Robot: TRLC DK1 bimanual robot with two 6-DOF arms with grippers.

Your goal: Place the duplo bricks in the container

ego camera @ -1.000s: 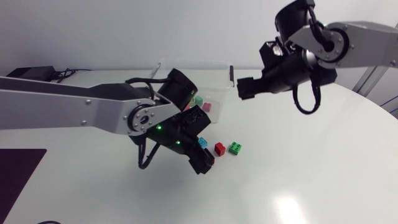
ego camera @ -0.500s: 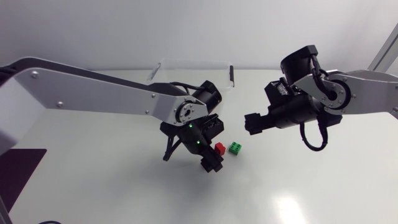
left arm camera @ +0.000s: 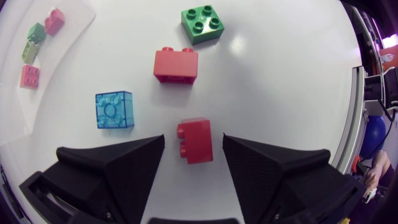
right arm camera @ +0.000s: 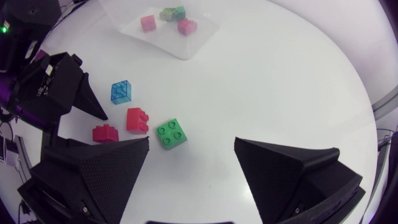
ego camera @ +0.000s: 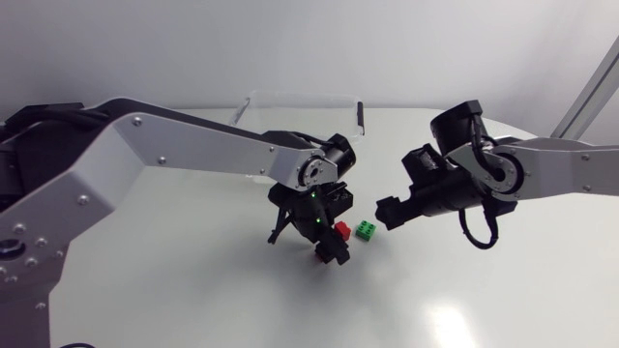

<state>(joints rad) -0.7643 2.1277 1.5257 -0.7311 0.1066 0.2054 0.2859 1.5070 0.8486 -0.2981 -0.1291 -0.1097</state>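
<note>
Currently, the left gripper (left arm camera: 194, 138) is being held spread over a small red brick (left arm camera: 196, 144), which is lying on the table (left arm camera: 280, 93) between the fingers, touched by neither. The right gripper (right arm camera: 192, 142) is likewise being held open, with the green brick (right arm camera: 170, 134) just ahead of it. A sound grasp is judged to require the fingers being lowered squarely and closed on the brick's flat sides, clear of the blue brick (left arm camera: 114, 110) nearby. The container (ego camera: 300, 96) is standing well apart.
</note>
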